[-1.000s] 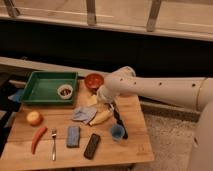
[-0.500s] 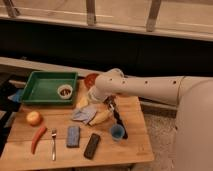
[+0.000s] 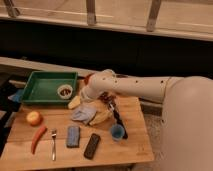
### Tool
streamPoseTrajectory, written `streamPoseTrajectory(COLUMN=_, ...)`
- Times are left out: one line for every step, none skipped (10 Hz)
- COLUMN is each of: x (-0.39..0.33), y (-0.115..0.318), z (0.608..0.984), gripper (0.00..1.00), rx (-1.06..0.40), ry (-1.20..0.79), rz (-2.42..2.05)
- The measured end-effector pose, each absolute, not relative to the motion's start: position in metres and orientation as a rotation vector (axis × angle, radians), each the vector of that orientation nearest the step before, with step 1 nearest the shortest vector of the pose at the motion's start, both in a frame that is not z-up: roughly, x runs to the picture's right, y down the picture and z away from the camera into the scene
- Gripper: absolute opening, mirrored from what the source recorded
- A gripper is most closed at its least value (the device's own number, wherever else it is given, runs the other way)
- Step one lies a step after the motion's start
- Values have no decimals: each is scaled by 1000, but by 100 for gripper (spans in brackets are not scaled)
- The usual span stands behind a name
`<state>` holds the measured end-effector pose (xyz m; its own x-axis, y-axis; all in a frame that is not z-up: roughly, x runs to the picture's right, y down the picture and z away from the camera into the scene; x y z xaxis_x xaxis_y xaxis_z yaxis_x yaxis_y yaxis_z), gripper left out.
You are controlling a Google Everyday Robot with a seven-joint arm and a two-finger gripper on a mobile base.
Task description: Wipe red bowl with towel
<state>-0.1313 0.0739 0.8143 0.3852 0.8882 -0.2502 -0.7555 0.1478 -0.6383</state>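
Wood tabletop (image 3: 30, 155) fills the lower left of the frame, and we see the white arm (image 3: 145, 87) reach in from the right to its middle. The green tray (image 3: 42, 90) lies left of the arm's end. Below the arm, the grey-blue towel (image 3: 82, 114) rests crumpled on the boards. The red bowl (image 3: 89, 78) peeps out just right of the tray, mostly hidden behind the arm. The tool (image 3: 109, 103) hangs above the towel, jaws wide, gripping nothing we can make out.

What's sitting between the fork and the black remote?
In the camera view, the blue sponge lies between the fork and the black remote. The gripper hangs farther back, above the towel.
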Motion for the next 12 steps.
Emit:
streamPoseTrajectory(x=-135, y=74, z=814, gripper=76, rx=-782, ry=-207, rz=1192)
streamPoseTrajectory(x=-134, y=74, z=814, gripper=76, rx=-782, ry=-205, rz=1193)
streamPoseTrajectory(x=-133, y=74, z=814, gripper=76, rx=-781, ry=-206, rz=1194)
streamPoseTrajectory(x=-134, y=74, z=814, gripper=76, rx=-780, ry=-204, rz=1191)
streamPoseTrajectory(x=-135, y=74, z=814, gripper=76, rx=-773, ry=-203, rz=1183)
streamPoseTrajectory(x=-139, y=72, z=817, gripper=76, rx=-757, ry=-203, rz=1164)
streamPoseTrajectory(x=-148, y=70, z=822, gripper=76, rx=-749, ry=-203, rz=1149)
streamPoseTrajectory(x=-156, y=70, z=827, gripper=76, rx=-743, ry=-200, rz=1137)
streamPoseTrajectory(x=-162, y=73, z=837, gripper=76, rx=-740, ry=-191, rz=1133)
streamPoseTrajectory(x=-162, y=75, z=845, gripper=76, rx=-737, ry=-181, rz=1132)
streamPoseTrajectory(x=-161, y=79, z=850, gripper=76, rx=-739, ry=-172, rz=1136)
streamPoseTrajectory(x=-160, y=88, z=859, gripper=76, rx=-747, ry=-151, rz=1140)
